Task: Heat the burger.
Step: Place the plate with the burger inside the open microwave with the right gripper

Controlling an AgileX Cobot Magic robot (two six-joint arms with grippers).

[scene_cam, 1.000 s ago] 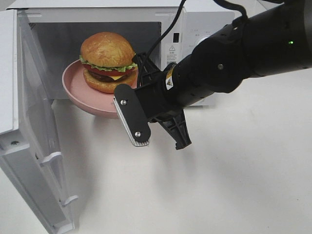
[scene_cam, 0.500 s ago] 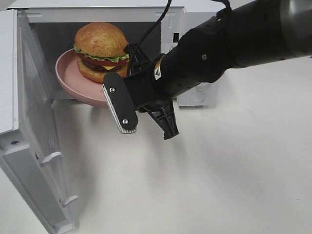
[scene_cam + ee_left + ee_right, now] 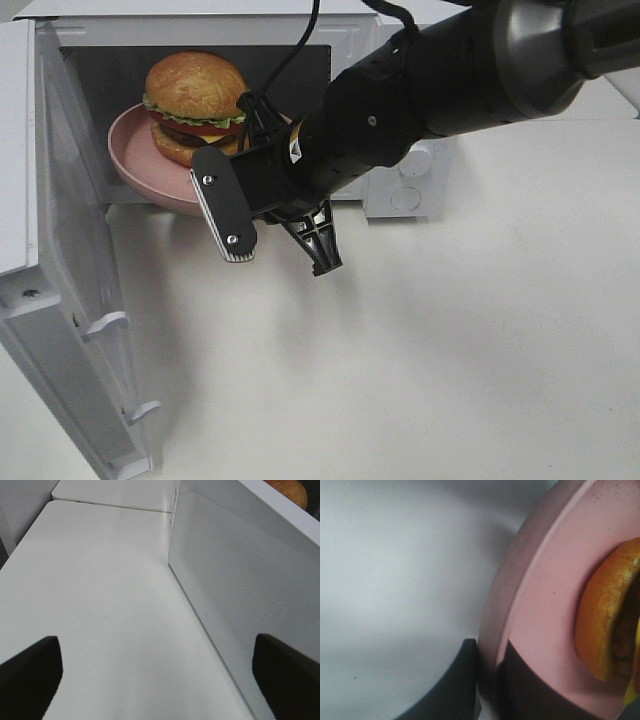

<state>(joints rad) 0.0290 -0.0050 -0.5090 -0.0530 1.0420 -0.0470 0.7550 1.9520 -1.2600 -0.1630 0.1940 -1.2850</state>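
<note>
The burger sits on a pink plate that hangs in the mouth of the open microwave, partly inside the cavity. My right gripper reaches in from the right and is shut on the plate's right rim. In the right wrist view its dark fingers pinch the plate's rim, with the burger's bun beyond. My left gripper is open and empty over the table, outside the microwave door. A bit of the bun shows past the door.
The microwave door stands swung open at the left, its lower edge reaching toward the table's front. The white table spreads out in front and to the right. The control panel is partly covered by my right arm.
My right arm has carried the plate and burger leftward and deeper into the microwave opening. The left gripper's state is unchanged.
</note>
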